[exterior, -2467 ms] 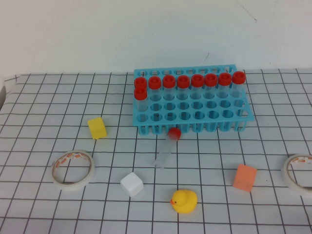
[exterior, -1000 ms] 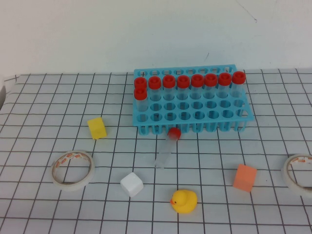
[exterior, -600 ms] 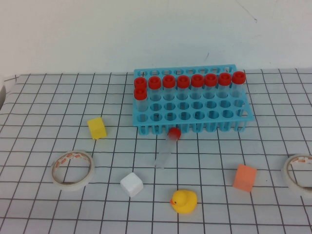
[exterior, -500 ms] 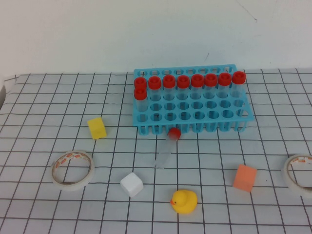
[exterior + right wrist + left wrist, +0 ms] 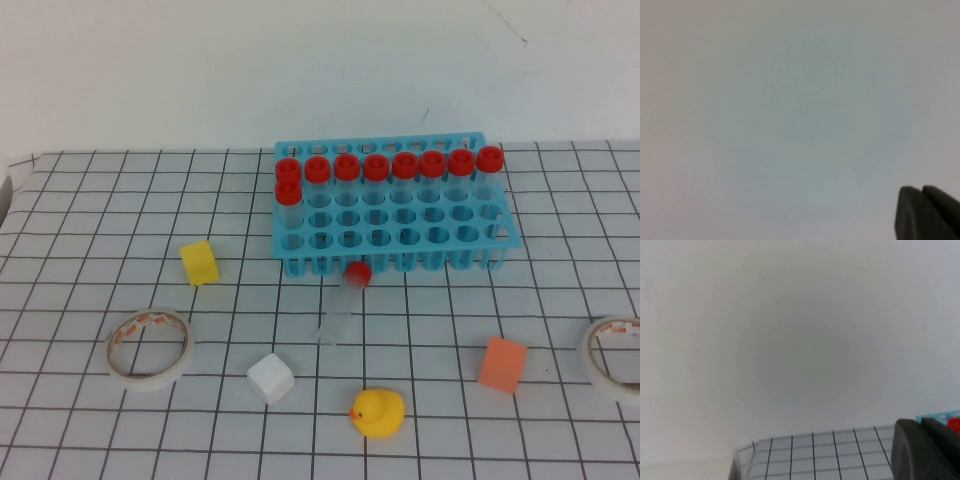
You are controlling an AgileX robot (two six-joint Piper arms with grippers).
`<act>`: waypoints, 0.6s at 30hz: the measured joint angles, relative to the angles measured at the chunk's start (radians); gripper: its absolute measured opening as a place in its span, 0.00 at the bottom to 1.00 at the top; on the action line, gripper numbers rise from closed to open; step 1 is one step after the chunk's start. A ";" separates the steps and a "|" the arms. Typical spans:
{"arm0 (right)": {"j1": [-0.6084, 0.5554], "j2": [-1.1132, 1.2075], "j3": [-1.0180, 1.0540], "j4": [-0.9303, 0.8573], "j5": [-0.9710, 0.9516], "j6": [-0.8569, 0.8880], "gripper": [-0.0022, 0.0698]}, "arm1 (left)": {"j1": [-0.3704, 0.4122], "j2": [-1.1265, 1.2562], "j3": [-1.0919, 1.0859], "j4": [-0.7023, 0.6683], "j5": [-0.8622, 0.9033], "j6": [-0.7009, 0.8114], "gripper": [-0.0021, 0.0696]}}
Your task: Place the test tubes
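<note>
Lying on the checked mat just near of the blue rack, one loose test tube is not yet placed. Its red cap points to the far side and is just beside the rack's near wall; I cannot tell if it touches. Its clear body points toward the near side.

Inside the rack, eight capped tubes stand upright in one row along the far part. A ninth tube stands in the next row nearer, at the left end.

Around the loose tube there are other objects. A yellow block is to the left of the rack, and a white block and a yellow duck are near of the tube. An orange block is to the right. One tape roll lies at the left and another tape roll at the right edge.

No arm appears in the high view. The left gripper is clenched on nothing, held above the table; beyond it its camera sees the wall, the mat edge and a corner of the rack. The right gripper is also clenched and empty, facing only plain wall.
</note>
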State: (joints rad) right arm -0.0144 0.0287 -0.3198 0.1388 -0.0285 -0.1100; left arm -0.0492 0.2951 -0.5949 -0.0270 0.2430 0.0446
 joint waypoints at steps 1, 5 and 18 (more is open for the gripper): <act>0.000 0.049 -0.065 0.009 0.137 0.000 0.03 | 0.000 0.065 -0.034 -0.011 0.032 0.002 0.03; 0.000 0.207 -0.147 0.080 0.440 0.000 0.03 | 0.000 0.169 -0.037 -0.067 0.052 -0.002 0.03; 0.013 0.929 -0.378 0.537 0.809 -0.468 0.03 | 0.000 0.397 -0.027 -0.315 0.370 0.073 0.03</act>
State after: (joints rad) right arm -0.0017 0.9577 -0.6982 0.6763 0.7805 -0.5780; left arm -0.0492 0.6921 -0.6216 -0.3421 0.6134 0.1176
